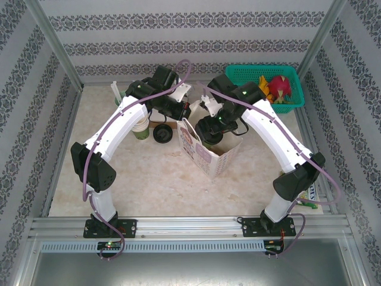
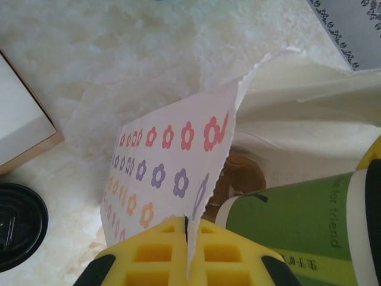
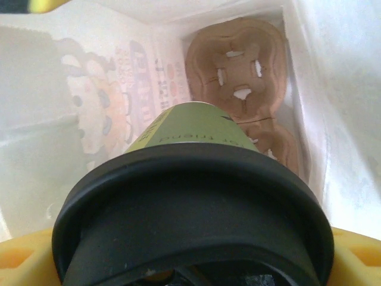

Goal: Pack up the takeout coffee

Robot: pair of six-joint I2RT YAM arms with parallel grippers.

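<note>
Top and wrist views, read left to right. A stack of lidless cups point(image 1: 141, 126) and a loose black lid point(image 2: 18, 226) rest on the worktop point(image 2: 119, 53), both to the left of the left fingers point(image 2: 177, 233) and apart from them. The left fingers are clenched on the serrated upper rim of the bag point(image 2: 161, 173), a white paper bag printed with small flowers; the paper sheet passes straight between the two yellow pads and stands upright beyond them. Just to the right of these fingers, inside the bag's open mouth, is the coffee point(image 2: 292, 220), a green-and-cream cup with a black lid, tilted with its base pointing down into the bag. The right fingers point(image 3: 360, 253) are spread wide on either side of the coffee and grasp it just under the lid rim. Beyond the cup's base, on the bag floor, lies a brown cardboard carrier point(image 3: 235, 65) with cut-out wells; whether the base touches it cannot be told. Well to the right of the right fingers, a green basket point(image 1: 238, 74) sits at the far corner of the worktop.
</note>
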